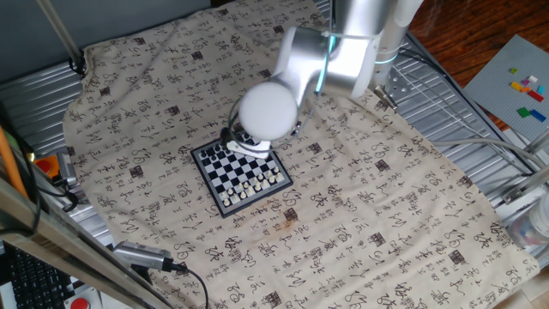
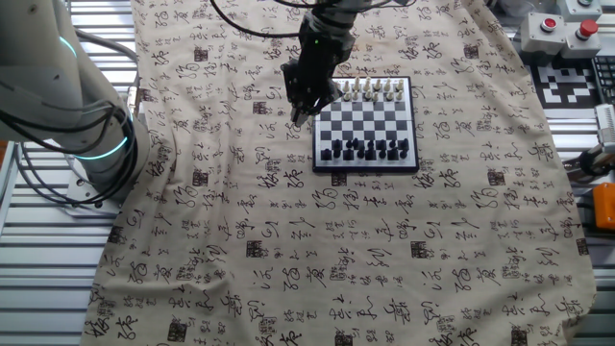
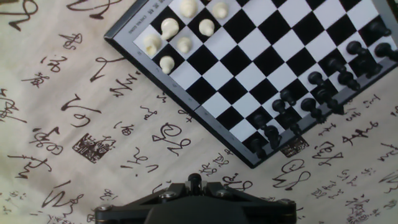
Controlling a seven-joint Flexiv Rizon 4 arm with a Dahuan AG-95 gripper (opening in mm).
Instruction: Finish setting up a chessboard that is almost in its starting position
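The tool (image 2: 300, 111) is hanging just beside the chessboard (image 2: 365, 123), over the cloth-draped counter (image 2: 288, 240), apparently pinching a small black piece (image 3: 194, 180). Hanging off the board's side is probably giving it room to line that piece up with the black rows (image 3: 311, 106).

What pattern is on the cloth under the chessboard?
The cloth is beige with black calligraphy characters; the hand view shows it best.

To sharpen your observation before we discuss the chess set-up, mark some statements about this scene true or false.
1. The chessboard lies on a cloth printed with characters. True.
2. The gripper hangs over the board's centre. False: it is beside the board's edge, over the cloth.
3. White pieces and black pieces stand at opposite edges. True.
4. Pieces fill the middle rows. False: those squares are bare.
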